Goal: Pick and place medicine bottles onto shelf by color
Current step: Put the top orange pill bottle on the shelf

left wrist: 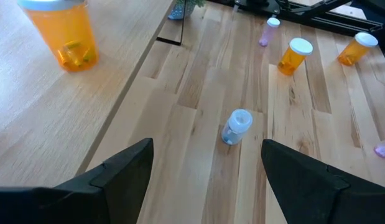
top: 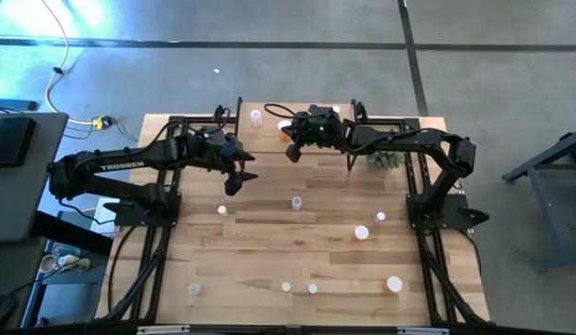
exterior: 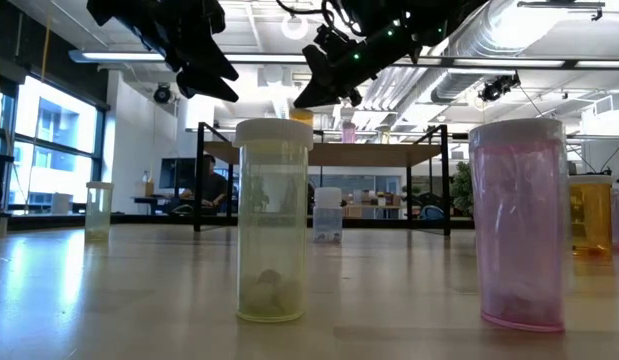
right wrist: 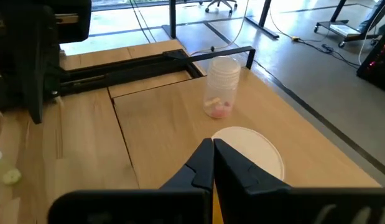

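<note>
**At least three bottles on the shelf, most of the sorting left to do**

The shelf (top: 264, 138) at the far edge of the surface (top: 269, 251) holds at least three bottles that can be made out. One is a pink bottle (right wrist: 220, 87) standing near one end. Another is an orange bottle (left wrist: 61, 34) standing closer to the middle, well apart from the pink one.

The right hand (right wrist: 213, 144) hangs over the shelf with its fingers pinched fully together and nothing between them. The white cap (right wrist: 251, 155) of a bottle shows just past the fingertips. This is probably the orange bottle, set down and let go, though it cannot be said for sure.

The left hand (left wrist: 208, 146) hovers over the bare surface beside the shelf, spread wide and empty. It points toward a clear bottle (left wrist: 237, 126) standing upright, which looks like its next pick.

At least eight bottles are scattered over the surface in the high view. They include a yellow-green bottle (exterior: 274, 220) and a second pink bottle (exterior: 517, 225), both upright near the front edge. By this count the task is in its early part, with no colour group complete yet.
</note>
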`<state>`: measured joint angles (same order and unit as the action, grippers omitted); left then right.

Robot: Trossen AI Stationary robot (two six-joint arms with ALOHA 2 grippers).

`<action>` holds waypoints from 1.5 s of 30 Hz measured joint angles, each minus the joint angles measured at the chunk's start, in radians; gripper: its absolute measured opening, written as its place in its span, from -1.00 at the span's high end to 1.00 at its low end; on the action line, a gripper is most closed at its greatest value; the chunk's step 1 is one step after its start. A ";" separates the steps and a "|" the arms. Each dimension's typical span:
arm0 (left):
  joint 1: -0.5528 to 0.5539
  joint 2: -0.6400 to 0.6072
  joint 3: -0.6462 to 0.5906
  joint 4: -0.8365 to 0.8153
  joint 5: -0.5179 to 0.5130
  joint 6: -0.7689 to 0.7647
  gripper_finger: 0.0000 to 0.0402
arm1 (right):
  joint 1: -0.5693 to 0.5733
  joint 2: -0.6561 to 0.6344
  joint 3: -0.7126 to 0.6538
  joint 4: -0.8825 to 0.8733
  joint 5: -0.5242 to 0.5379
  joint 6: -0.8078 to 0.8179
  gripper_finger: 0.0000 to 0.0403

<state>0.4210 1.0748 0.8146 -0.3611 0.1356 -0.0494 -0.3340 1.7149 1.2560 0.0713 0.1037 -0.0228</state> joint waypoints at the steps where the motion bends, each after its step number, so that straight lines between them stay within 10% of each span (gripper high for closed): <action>1: 0.000 0.000 0.000 0.000 0.000 0.000 -0.44 | 0.000 0.000 0.000 -0.001 0.000 -0.001 1.00; 20: 0.000 0.000 0.000 -0.001 0.000 0.000 -0.44 | 0.007 -0.049 -0.001 0.026 -0.006 -0.053 1.00; 28: 0.000 0.000 0.000 -0.001 0.001 0.000 -0.44 | 0.035 -0.115 -0.001 -0.110 -0.167 -0.072 1.00; 45: 0.000 0.000 0.000 -0.001 0.001 0.000 -0.44 | -0.002 0.027 -0.001 -0.147 -0.119 -0.089 1.00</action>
<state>0.4210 1.0750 0.8146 -0.3617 0.1362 -0.0490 -0.3356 1.7417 1.2552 -0.0753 -0.0151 -0.1116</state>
